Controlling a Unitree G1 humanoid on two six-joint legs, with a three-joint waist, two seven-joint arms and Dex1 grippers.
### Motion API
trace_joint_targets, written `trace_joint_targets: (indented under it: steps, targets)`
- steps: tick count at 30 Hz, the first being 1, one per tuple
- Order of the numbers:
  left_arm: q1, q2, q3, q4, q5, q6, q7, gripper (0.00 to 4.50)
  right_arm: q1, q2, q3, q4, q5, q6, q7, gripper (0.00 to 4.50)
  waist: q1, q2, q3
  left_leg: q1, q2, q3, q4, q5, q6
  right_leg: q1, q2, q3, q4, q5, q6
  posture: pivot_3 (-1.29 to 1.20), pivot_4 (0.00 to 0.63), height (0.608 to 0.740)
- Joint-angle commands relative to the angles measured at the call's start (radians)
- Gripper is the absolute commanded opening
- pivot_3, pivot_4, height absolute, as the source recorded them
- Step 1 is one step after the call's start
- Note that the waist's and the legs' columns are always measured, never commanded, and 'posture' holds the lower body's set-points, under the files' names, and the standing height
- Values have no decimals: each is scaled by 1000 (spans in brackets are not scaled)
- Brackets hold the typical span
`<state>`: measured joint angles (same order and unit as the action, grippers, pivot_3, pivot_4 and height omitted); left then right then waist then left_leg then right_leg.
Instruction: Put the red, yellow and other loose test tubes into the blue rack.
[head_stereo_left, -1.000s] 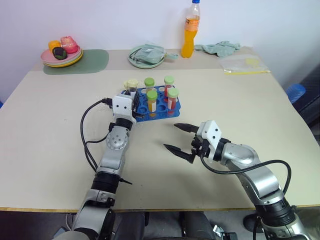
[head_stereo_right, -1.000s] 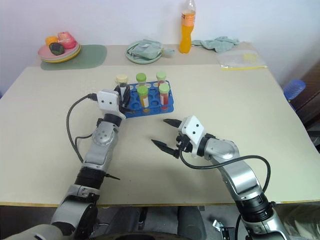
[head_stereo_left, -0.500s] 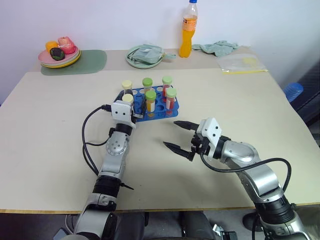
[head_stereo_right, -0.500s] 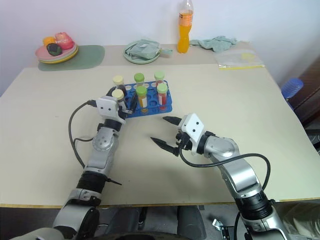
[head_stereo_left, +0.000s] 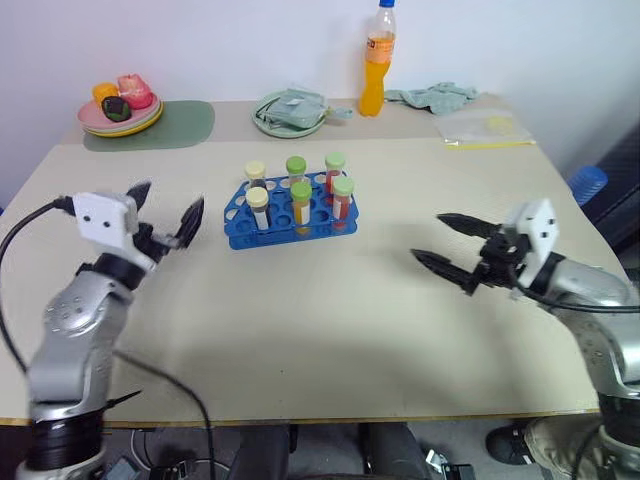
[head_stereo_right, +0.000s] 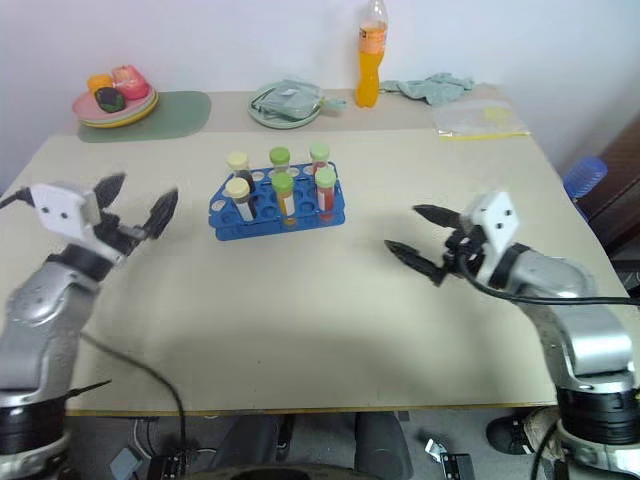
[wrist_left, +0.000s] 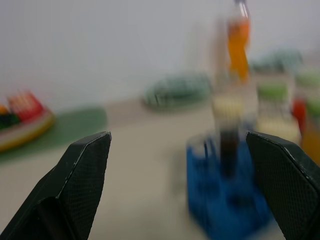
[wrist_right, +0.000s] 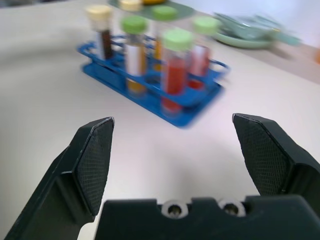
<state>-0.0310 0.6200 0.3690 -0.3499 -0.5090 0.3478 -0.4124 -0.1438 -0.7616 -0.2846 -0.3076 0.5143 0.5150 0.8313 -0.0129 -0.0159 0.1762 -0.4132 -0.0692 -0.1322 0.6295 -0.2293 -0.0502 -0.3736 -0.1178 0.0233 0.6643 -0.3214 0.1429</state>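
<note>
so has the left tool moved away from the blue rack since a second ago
Yes. The left tool was right at the blue rack a second ago; now it hangs open, well off to the rack's left, holding nothing.

The rack (wrist_left: 227, 200) and its tubes (wrist_left: 229, 131) are being rendered as soft smears in the left wrist view, so the tubes' contents cannot be told there. The bottle (wrist_left: 238, 42) is being cut off by that picture's top edge. In the right wrist view, the far tubes (wrist_right: 203, 44) and the plate (wrist_right: 250, 36) are being blurred. The items on the far plate (head_stereo_left: 120, 108) are being shown too small to identify.
</note>
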Motion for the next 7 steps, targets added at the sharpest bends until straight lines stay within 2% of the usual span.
trace_joint_targets:
  steps: [1, 7]
  targets:
    - [45, 72, 74, 4, -50, 42, -106, 4419, 40, -50, -69, 35, -5, -33, 41, 4197, 2, 0, 0, 1, 0, 1, 0, 0, 0, 1, 0, 0, 0, 0, 0, 0, 150, 740]
    - [69, 88, 49, 35, -2, 49, -140, 4419, 75, -66, -64, 68, -29, -83, 69, 4197, 0, 1, 0, 3, 1, 0, -1, 0, 1, 2, -1, 1, -1, 0, 0, 0, 150, 740]
